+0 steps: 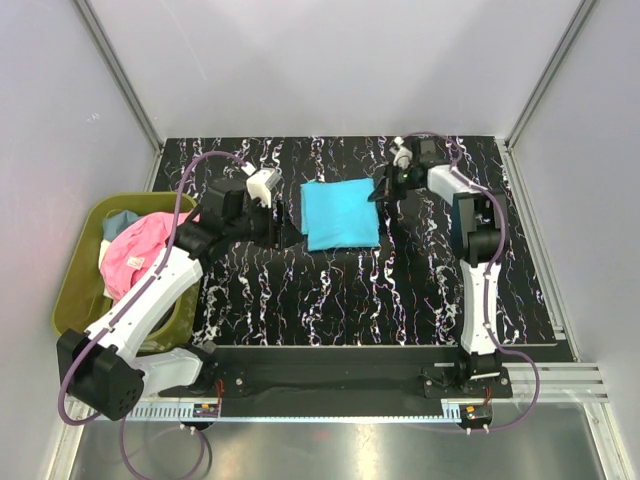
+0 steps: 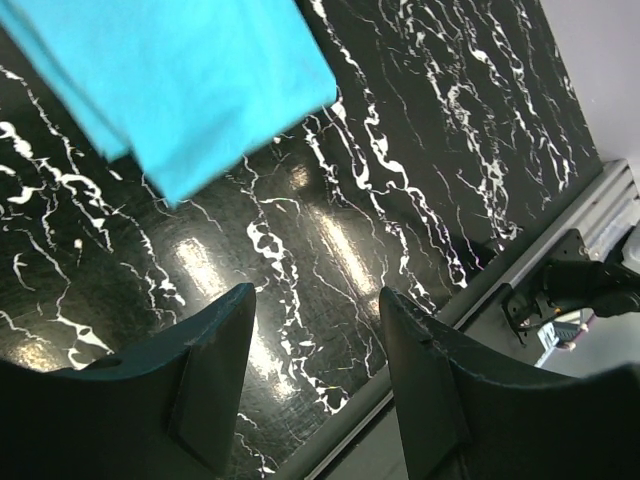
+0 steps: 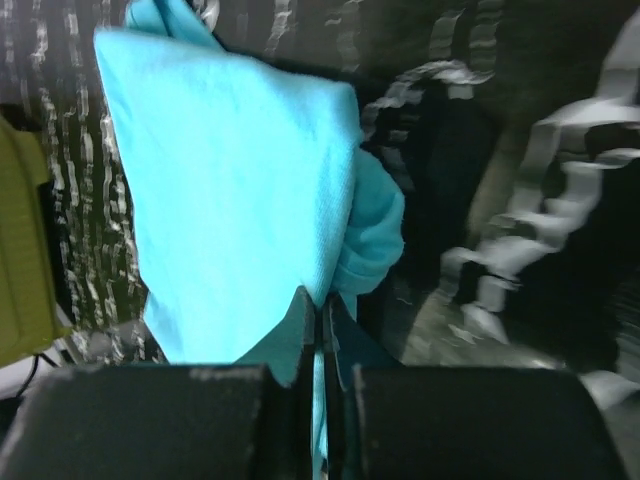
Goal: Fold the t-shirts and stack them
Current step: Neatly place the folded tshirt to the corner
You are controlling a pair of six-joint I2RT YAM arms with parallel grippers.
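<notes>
A bright turquoise t-shirt (image 1: 340, 215) lies folded into a rectangle on the black marbled table, at the middle back. My right gripper (image 1: 383, 190) is at its right edge. In the right wrist view the right gripper (image 3: 322, 315) is shut on a thin fold of the turquoise t-shirt (image 3: 240, 200). My left gripper (image 1: 285, 228) hovers just left of the shirt. The left gripper (image 2: 318, 300) stands open over bare table, with the turquoise t-shirt (image 2: 190, 80) beyond its tips. A pink t-shirt (image 1: 135, 255) and a light blue one (image 1: 118, 222) lie bunched in the bin.
The olive-green bin (image 1: 75, 290) stands off the table's left edge, beside the left arm; the bin (image 3: 20, 250) also shows in the right wrist view. A metal rail (image 1: 350, 352) runs along the table's near edge. Grey walls close in on three sides.
</notes>
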